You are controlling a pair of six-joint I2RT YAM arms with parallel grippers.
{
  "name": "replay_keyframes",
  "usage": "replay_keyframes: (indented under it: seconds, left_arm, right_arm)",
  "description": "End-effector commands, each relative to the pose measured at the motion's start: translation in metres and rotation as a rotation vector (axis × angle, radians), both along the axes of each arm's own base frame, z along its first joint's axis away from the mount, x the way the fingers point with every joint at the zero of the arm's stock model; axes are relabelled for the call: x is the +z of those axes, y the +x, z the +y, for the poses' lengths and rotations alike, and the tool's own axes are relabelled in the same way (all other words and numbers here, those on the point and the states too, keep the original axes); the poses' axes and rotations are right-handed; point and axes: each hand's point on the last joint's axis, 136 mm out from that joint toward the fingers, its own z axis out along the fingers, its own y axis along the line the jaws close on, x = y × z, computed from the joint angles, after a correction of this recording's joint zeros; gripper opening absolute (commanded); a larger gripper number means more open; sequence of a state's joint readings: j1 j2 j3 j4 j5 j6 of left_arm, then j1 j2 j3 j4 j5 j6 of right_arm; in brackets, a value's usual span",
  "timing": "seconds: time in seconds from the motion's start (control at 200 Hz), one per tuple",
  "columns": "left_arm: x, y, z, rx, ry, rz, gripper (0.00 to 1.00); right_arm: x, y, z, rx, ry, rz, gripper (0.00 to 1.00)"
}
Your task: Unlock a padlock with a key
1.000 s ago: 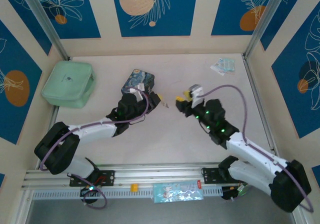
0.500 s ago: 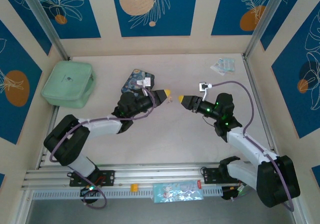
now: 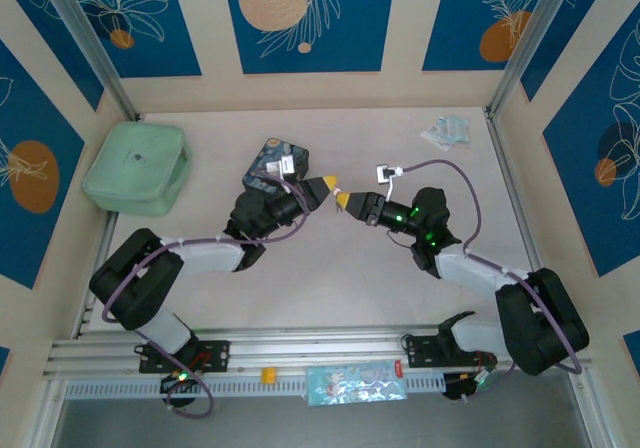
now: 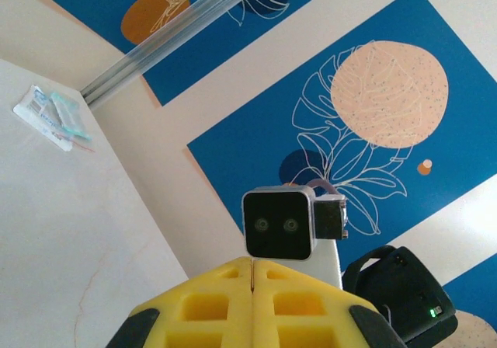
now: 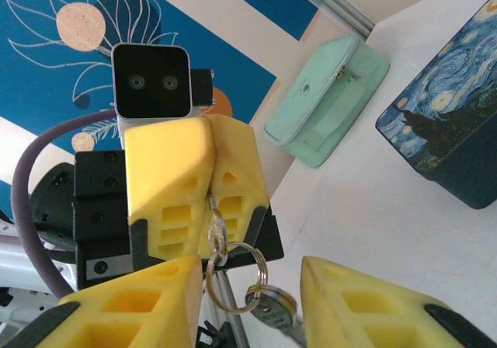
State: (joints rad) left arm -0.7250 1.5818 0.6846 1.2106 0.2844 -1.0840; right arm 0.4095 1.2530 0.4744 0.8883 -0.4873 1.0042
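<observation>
Right end effector [image 3: 343, 200], open, has met the left end effector [image 3: 326, 184], clamped on the key [image 5: 213, 222]; a handover looks imminent.

Yellow-fingered left pincer [image 3: 328, 182], purple cables [image 5: 20, 196]

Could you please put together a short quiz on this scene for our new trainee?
1. True or false: the left hand is shut on the key.
2. Around the hanging ring, the fingers of the right hand are: A) clamped on it, B) apart, one either side, C) shut below it.
3. Fill in: in the top view, the mint-green case lies to the ____ of the starry tin.
Key: 1 true; 2 B; 3 left.
</observation>
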Motion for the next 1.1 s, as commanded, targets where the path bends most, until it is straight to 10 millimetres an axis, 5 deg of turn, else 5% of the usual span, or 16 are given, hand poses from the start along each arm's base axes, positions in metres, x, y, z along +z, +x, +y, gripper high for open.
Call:
replay_keyframes:
  seconds: [0.0,0.44,0.815,0.85,0.955,1.095]
  left_arm:
    - [0.009,-0.002,0.004,0.020,-0.050,-0.024,0.00]
    - [0.006,-0.003,0.001,0.017,-0.101,0.005,0.00]
    - [0.008,-0.004,0.005,0.039,-0.106,0.006,0.00]
    - [0.007,-0.003,0.007,0.049,-0.105,0.006,0.16]
    - [0.000,0.002,0.022,0.113,-0.047,0.015,0.97]
    - [-0.031,0.013,0.051,0.256,0.184,0.094,1.00]
  right_arm:
    - [0.029,0.001,0.005,0.021,0.048,-0.085,0.35]
    - [0.030,0.005,0.014,0.043,0.057,-0.085,0.26]
    - [0.024,0.009,0.012,0.039,0.057,-0.078,0.00]
    - [0.022,0.009,0.010,0.037,0.051,-0.078,0.00]
    - [0.015,0.011,0.006,0.026,0.008,-0.070,0.00]
    - [0.004,0.006,0.003,0.017,-0.097,-0.077,0.00]
